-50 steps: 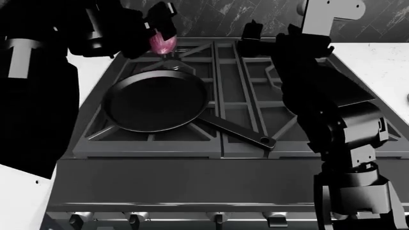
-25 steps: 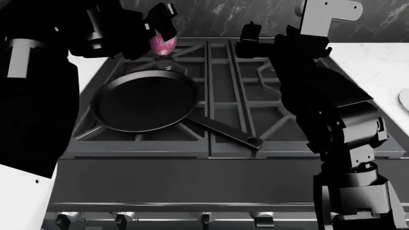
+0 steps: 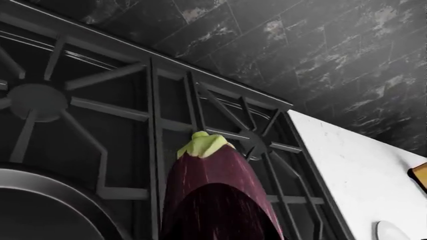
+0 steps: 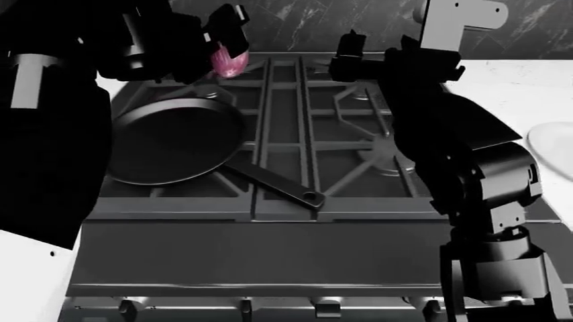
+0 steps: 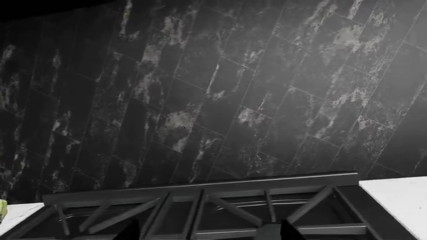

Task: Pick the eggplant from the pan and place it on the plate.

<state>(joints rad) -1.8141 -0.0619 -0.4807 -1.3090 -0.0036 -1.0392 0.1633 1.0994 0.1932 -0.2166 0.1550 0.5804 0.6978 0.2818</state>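
My left gripper [image 4: 225, 41] is shut on the eggplant [image 4: 229, 64], a pinkish-purple egg shape held in the air above the far rim of the pan [image 4: 174, 141]. The black pan sits empty on the stove's left burners, its handle [image 4: 273, 182] pointing toward the front right. In the left wrist view the eggplant [image 3: 213, 195] fills the lower middle, green cap outward, and the pan rim [image 3: 47, 197] shows beside it. The white plate [image 4: 551, 142] lies on the counter at the far right, partly cut off; its edge also shows in the left wrist view [image 3: 393, 232]. My right gripper [image 4: 349, 57] is open and empty over the stove's back.
The black stove grates [image 4: 358, 127] span the middle, with knobs [image 4: 327, 308] along the front. White counter [image 4: 519, 87] lies to the right, and a dark marble wall [image 5: 253, 100] stands behind. An orange object [image 3: 418, 175] sits at the counter's edge.
The head view has shifted right: stove and pan have slid left in it, and the plate has come further into sight at the right. The left gripper still holds the eggplant.
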